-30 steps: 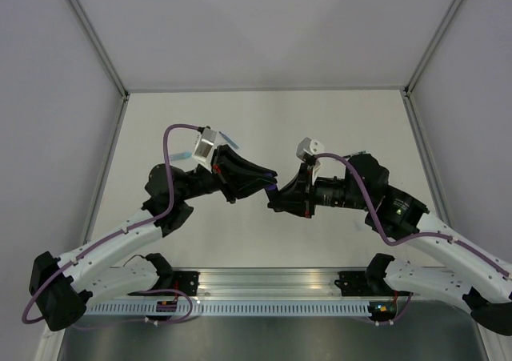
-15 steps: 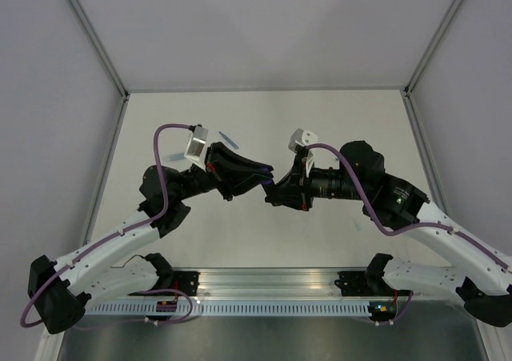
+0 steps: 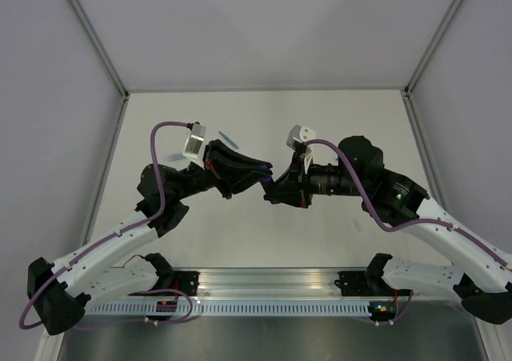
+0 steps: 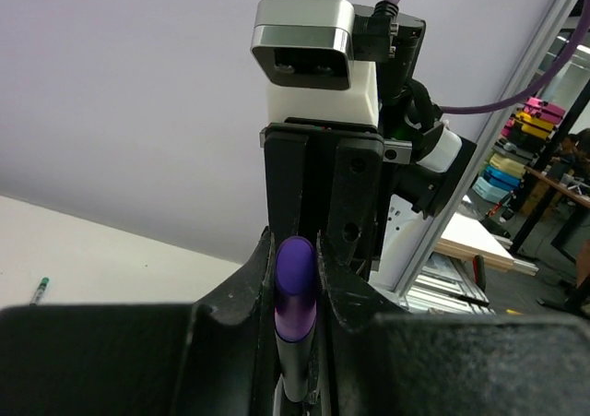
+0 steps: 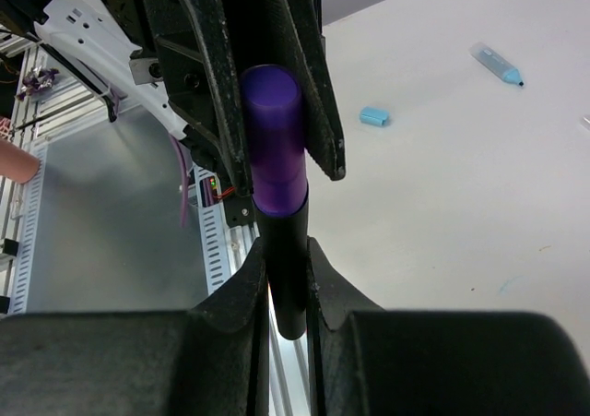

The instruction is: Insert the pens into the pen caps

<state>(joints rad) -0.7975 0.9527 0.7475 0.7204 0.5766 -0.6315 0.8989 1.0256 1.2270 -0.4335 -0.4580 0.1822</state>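
1. The two arms meet tip to tip over the middle of the table (image 3: 336, 121), well apart from its left and right edges and from the aluminium rail (image 3: 272, 281) along the near edge
2. The left gripper (image 4: 297, 259) is closed on the black-and-purple marker (image 5: 272, 139); its fingers clamp the purple section from both sides
3. The right gripper (image 5: 287, 259) is closed on the same marker, pinching the black barrel just below the purple section
4. The marker is held off the table and runs straight from one gripper into the other; I cannot tell whether the purple section is a seated cap or part of the body
5. The light blue marker (image 3: 230, 139) lies flat on the table just behind the left wrist, close to the wrist camera housing (image 3: 194, 143)
6. The light blue cap (image 5: 373, 116) lies on the table apart from that marker, on the side nearer the grippers
7. The thin green pen (image 4: 39, 291) lies on the table at the far left of the left wrist view, near where the table meets the wall
8. A wide band of table top runs from the grippers back to the rear edge and the corner posts (image 3: 410, 91)
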